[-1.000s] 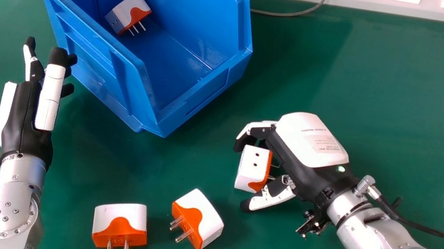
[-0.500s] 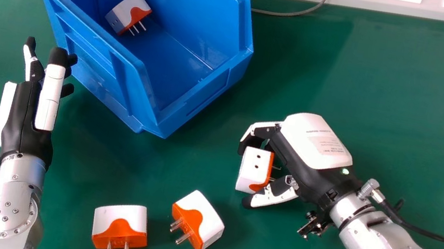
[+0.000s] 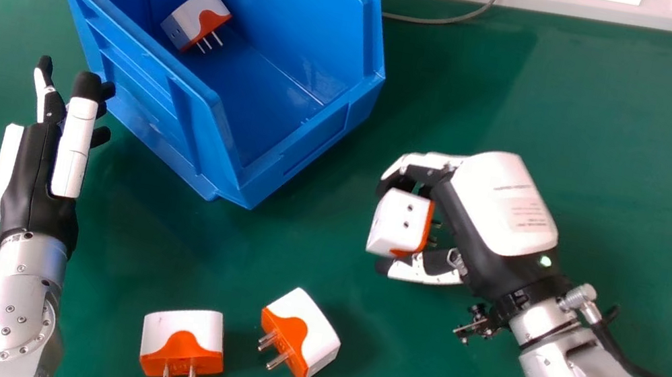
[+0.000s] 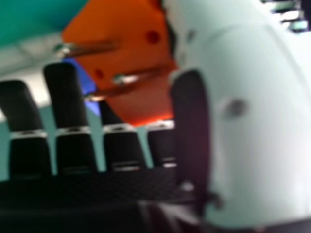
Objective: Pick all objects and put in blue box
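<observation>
My right hand [image 3: 504, 203] is curled round a white and orange plug adapter [image 3: 398, 223], held between fingers and thumb above the table, right of the blue box. In the right hand view the adapter's orange face [image 4: 131, 58] with metal pins lies against the thumb [image 4: 252, 116] of my right hand [image 4: 121, 145]. Two more adapters rest on the table near the front: one [image 3: 183, 333] pins toward me, another [image 3: 309, 331] turned at an angle. A further adapter [image 3: 194, 15] lies inside the blue box [image 3: 270, 171]. At the left, my left hand [image 3: 40, 180] is open, fingers straight.
The green table [image 3: 590, 135] spreads out beyond my right hand. A grey cable [image 3: 445, 22] runs along its back edge, right of the box. The box's near left wall stands close to the left hand's fingertips.
My right hand has risen from the table with the adapter, shifting slightly back and right, and its thumb has closed in on it. The left hand has stayed where it was.
</observation>
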### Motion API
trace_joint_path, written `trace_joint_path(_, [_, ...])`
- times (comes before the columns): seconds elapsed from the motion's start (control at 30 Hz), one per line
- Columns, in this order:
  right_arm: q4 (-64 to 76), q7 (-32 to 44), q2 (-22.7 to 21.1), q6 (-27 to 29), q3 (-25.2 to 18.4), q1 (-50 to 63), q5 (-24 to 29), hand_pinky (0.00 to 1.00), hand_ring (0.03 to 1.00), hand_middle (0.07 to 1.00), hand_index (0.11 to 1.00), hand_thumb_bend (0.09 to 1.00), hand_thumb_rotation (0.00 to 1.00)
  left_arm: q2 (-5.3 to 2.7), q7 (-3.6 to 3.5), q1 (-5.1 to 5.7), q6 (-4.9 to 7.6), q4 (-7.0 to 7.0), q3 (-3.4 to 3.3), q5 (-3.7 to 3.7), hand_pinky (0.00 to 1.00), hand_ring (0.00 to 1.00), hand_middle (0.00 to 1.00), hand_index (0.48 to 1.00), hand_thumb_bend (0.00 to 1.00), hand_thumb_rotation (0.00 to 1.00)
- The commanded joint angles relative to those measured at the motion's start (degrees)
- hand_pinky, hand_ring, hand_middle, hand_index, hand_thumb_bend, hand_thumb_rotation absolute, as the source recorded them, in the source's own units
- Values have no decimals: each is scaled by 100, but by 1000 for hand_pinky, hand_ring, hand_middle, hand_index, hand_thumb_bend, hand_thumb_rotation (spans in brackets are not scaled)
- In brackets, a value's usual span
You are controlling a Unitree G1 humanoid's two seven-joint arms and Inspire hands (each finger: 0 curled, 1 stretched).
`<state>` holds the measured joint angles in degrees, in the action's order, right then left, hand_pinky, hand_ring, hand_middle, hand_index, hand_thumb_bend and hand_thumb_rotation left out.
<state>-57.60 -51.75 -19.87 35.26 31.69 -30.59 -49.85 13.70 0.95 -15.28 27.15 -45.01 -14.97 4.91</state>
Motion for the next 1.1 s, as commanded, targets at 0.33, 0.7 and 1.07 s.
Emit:
trace_joint_path(0.33, [-584, -2397, 211, 605, 370, -499, -564, 353, 446, 515, 479, 501, 0, 47, -48, -34, 65, 7, -34, 24, 859, 902, 868, 941, 965, 1000])
trace_joint_path(0.7, [-900, -4070, 303, 914, 784, -740, -1070, 351, 448, 519, 468, 501, 0, 8, -4, -98, 85, -70, -4, -8, 860, 903, 868, 941, 967, 1000])
trace_joint_path(1.07, [-1034, -3883, 334, 838, 903, -1048, -1113, 354, 454, 527, 465, 500, 0, -48, 214, -386, 151, -497, 79, -123, 860, 903, 868, 941, 958, 1000])
